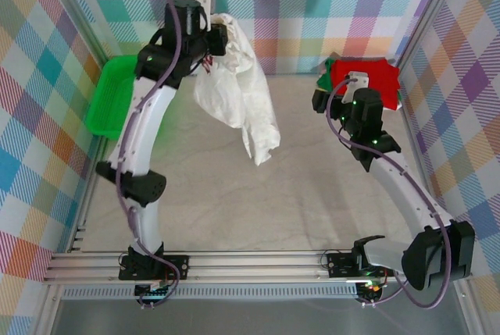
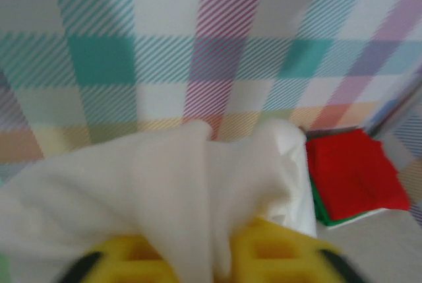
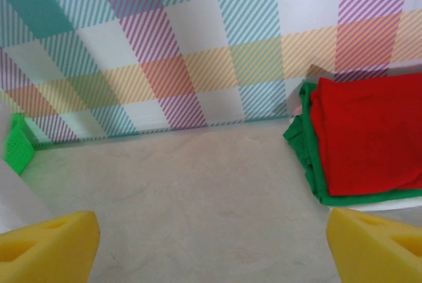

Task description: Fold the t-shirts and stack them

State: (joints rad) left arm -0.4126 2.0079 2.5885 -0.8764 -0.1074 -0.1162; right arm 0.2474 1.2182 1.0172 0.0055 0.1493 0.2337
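Plaid-printed wall panels [image 1: 312, 7] enclose a pale counter [image 1: 258, 210] on three sides.

**Left end effector** [image 2: 198, 256]: Raised near the back wall, well to the left of the red t-shirt [image 1: 367, 77]. A gather of the white t-shirt [image 1: 242, 101] passes between its yellow fingers [image 2: 277, 253]. Blur in the left wrist view hides whether the pads press on the cloth or have let go, so the grip cannot be confirmed. The garment hangs from this point and trails down toward the counter, its lower end nearer the red t-shirt. Judged purpose: lifting by one edge lets the cloth fall open for spreading before a fold.

**Right end effector** [image 3: 211, 243]: Jaws wide apart, nothing between them. It hovers just left of the red t-shirt and faces the back wall, probably waiting to take a second edge.

**Stack**: The red t-shirt lies folded on a folded green t-shirt [image 3: 304, 144] in the back right corner, out of the working area.

**Green tray** [image 1: 109, 101]: Against the left wall, on the far side of the white t-shirt from the red t-shirt.

**Not determinable**:
- Which edge of the white t-shirt is held, and which face is outward.
- The pale layer [image 3: 395, 200] beneath the green t-shirt, of which just an edge shows.
- The right border of the red t-shirt, cut off in the right wrist view.
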